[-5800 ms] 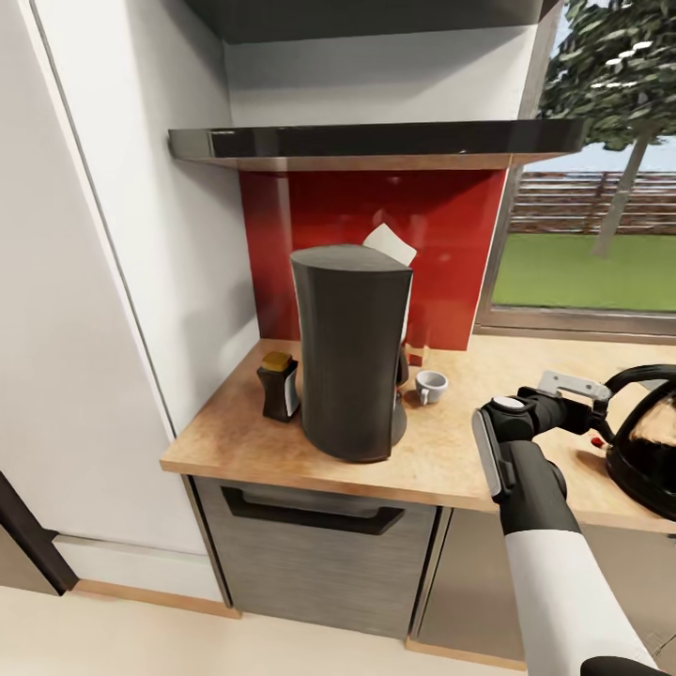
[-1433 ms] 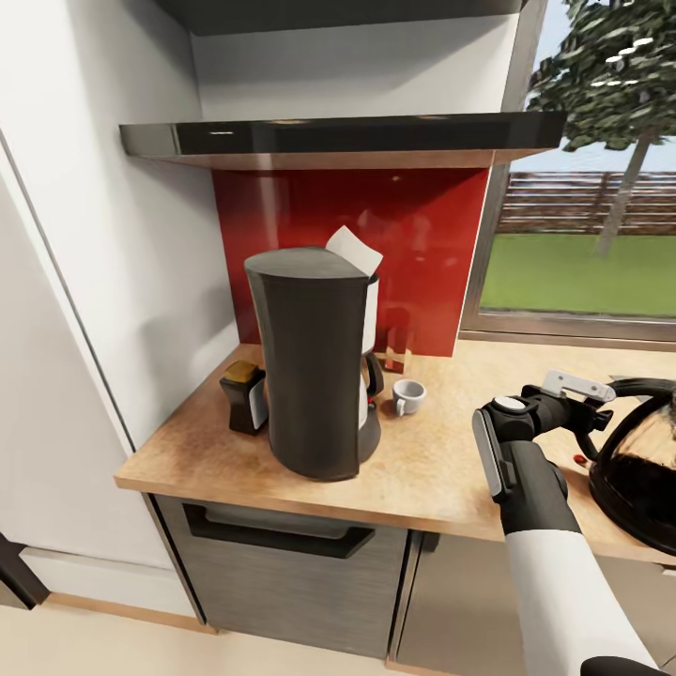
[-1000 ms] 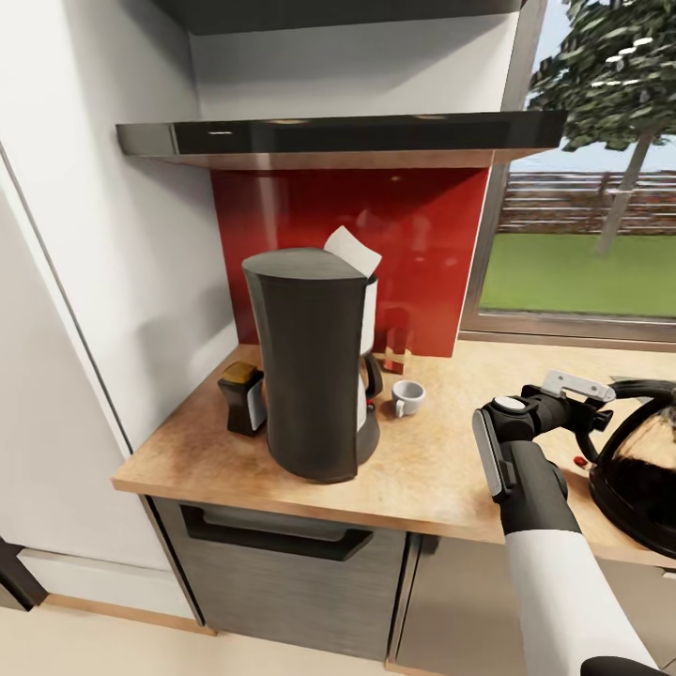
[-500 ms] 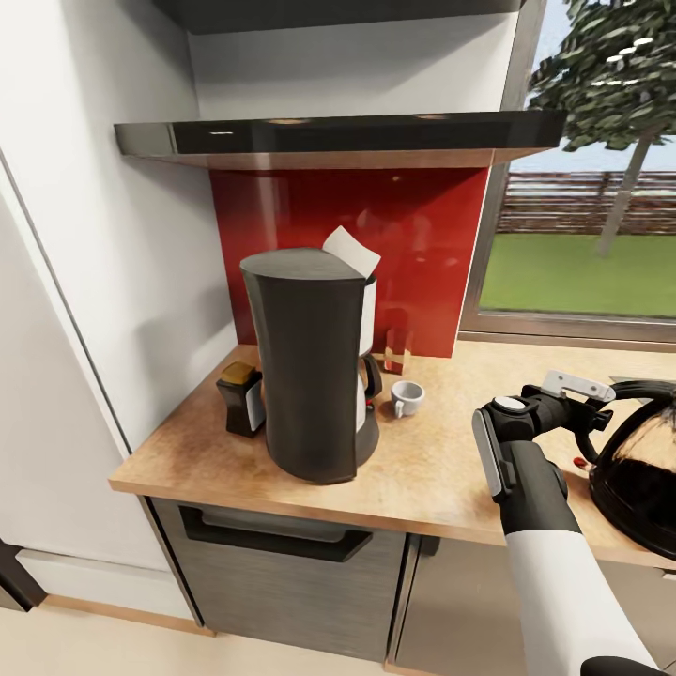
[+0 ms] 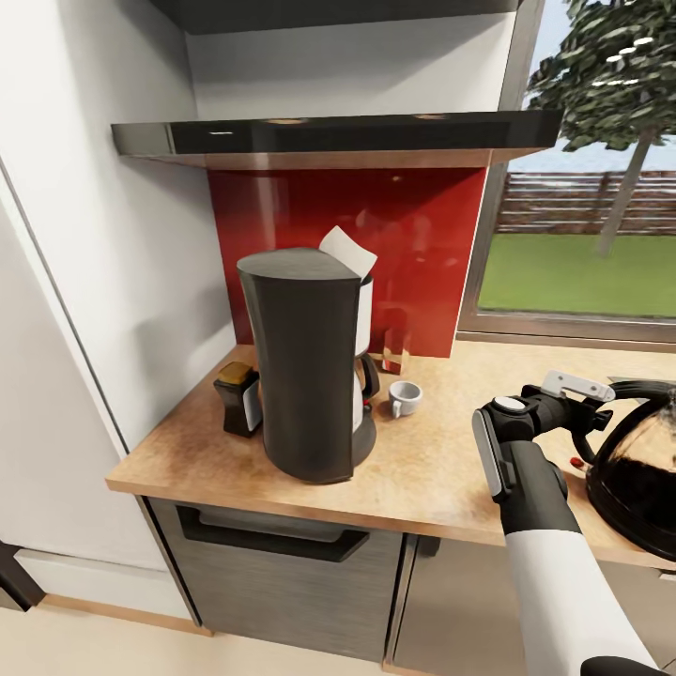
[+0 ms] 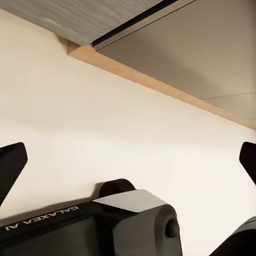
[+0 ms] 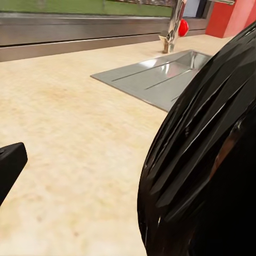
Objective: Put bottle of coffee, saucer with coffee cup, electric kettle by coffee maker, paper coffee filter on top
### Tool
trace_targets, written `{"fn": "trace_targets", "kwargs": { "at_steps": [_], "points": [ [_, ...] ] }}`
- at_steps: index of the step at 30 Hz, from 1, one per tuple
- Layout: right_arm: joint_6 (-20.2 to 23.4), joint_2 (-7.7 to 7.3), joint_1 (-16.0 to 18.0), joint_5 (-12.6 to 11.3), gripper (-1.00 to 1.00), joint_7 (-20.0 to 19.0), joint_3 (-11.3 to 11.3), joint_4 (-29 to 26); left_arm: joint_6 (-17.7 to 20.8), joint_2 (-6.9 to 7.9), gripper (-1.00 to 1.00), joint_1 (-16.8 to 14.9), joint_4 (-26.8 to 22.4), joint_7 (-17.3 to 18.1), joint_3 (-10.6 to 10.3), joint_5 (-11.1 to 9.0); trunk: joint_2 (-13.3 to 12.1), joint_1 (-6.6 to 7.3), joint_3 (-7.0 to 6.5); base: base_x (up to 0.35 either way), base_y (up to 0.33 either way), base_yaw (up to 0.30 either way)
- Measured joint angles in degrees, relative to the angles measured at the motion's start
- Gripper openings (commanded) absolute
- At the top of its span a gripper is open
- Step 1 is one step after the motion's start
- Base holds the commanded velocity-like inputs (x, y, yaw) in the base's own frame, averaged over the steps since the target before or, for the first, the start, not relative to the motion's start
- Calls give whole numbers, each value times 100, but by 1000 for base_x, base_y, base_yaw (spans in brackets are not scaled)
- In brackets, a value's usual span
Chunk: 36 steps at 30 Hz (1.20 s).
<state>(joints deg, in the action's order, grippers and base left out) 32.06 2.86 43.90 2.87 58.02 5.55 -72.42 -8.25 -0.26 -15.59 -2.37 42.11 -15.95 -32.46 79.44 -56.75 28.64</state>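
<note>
The coffee maker (image 5: 305, 376) stands on the kitchen countertop (image 5: 432, 469), with the paper coffee filter (image 5: 347, 252) sticking up at its top rear. The bottle of coffee (image 5: 239, 399) stands just left of it and the coffee cup (image 5: 406, 397) to its right on the bare worktop. The kitchen shelf (image 5: 338, 136) hangs above. The electric kettle (image 5: 643, 469) sits at the right edge. My right gripper (image 5: 593, 406) is at its black handle, open; one fingertip (image 7: 9, 162) shows, and the kettle (image 7: 208, 149) hides the other. My left gripper (image 6: 128, 160) is open over the floor. The saucer is out of view.
A tall white cabinet (image 5: 94, 282) bounds the counter's left end, and a red backsplash (image 5: 422, 225) and window (image 5: 582, 235) run behind it. A steel sink (image 7: 154, 74) with a tap (image 7: 173, 26) lies beyond the kettle. Grey drawer fronts (image 5: 282, 554) are under the worktop.
The whole picture has drifted left and slightly down, so the camera has moved. My right arm holds the same place in the view, and the kettle now sits a little closer.
</note>
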Motion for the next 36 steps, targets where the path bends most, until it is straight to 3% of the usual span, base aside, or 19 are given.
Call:
{"fn": "trace_targets", "kwargs": {
  "at_steps": [36],
  "points": [
    [-4, 0, 0, 0, 100, -2, 0, 2, -2, 0, 100, 0, 0, 0, 0, 0, 0, 0, 0, 6, 0, 0]
  ]
}}
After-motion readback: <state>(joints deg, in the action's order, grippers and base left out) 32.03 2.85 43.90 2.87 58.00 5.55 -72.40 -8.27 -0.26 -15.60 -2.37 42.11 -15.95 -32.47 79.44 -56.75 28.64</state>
